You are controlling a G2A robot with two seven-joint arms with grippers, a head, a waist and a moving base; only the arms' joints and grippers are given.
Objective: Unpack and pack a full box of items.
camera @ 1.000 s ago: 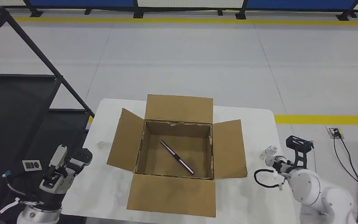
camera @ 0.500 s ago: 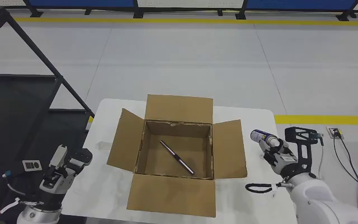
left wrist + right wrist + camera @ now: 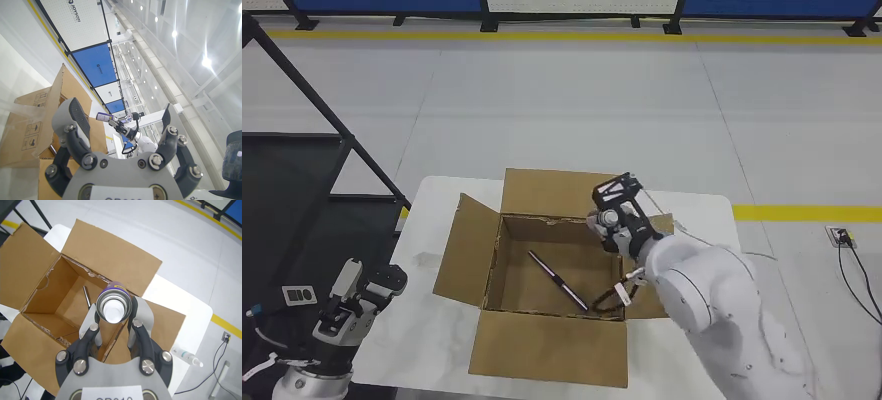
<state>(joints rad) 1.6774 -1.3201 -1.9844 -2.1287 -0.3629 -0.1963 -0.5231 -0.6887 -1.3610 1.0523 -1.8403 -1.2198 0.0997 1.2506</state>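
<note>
Right wrist view: the right gripper point(image 3: 114, 310) is clamped on a spray can point(image 3: 115, 288) — purple-banded, silver-rimmed, white-capped — held over the right side of the open cardboard box point(image 3: 47, 291). One dark rod point(image 3: 87, 296) lies inside. Left of the box, the left gripper point(image 3: 122, 111) has its fingers spread apart.

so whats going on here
The right gripper is shut on a purple spray can and holds it above the open cardboard box, near its far right corner. Inside, a dark rod lies on the box floor. The left gripper is open and empty, off to the box's left. A small white bottle lies on the table to the right of the box.
</note>
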